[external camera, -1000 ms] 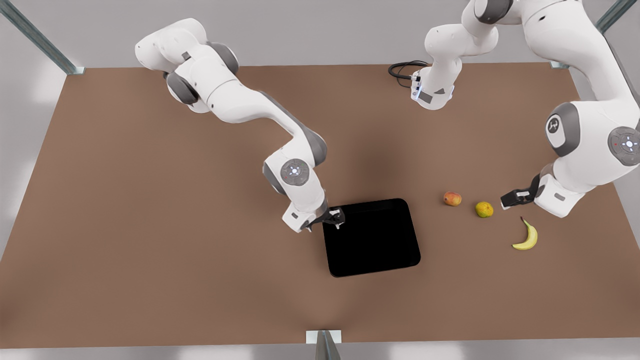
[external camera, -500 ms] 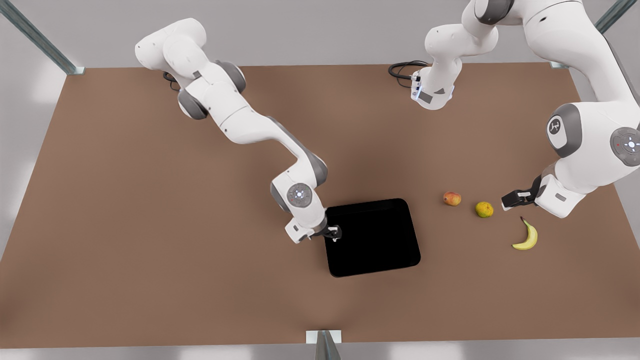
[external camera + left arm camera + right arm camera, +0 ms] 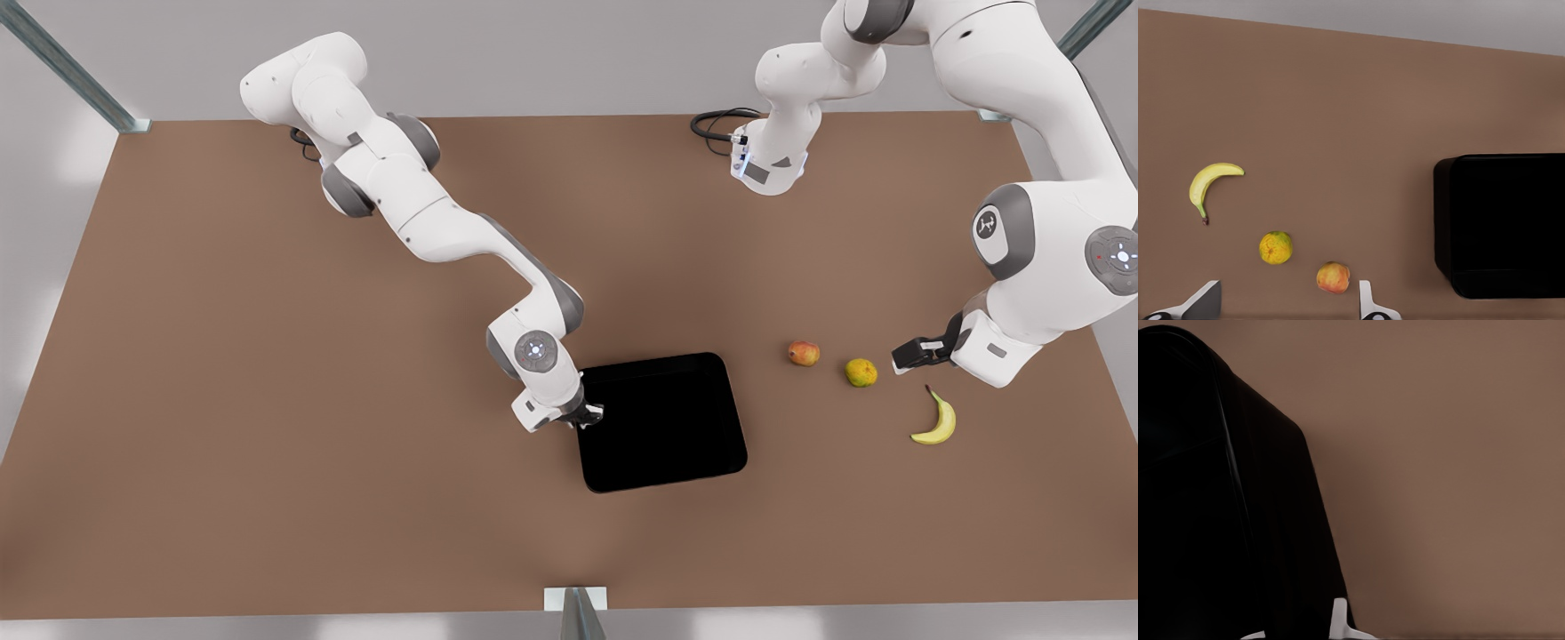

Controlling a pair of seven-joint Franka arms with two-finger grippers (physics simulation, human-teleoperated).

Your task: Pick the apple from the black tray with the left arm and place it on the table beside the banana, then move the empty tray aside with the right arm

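The wide matte brown table (image 3: 267, 400) carries everything. The glossy black rectangular tray (image 3: 662, 422) lies empty near its middle, its long axis running from left to right, slightly skewed. The right gripper (image 3: 590, 415) is set at the tray's rim on the front view's left; its fingers are seen straddling the rim in the right wrist view, but whether they are clamped on it cannot be told. The left gripper (image 3: 902, 357) is held open and empty, near the fruit. The curved yellow banana (image 3: 936, 420) points its dark stem away from the near edge. The yellow-green citrus (image 3: 860, 372) lies between the banana and the small red-orange apple (image 3: 804, 353), which rests on the table.
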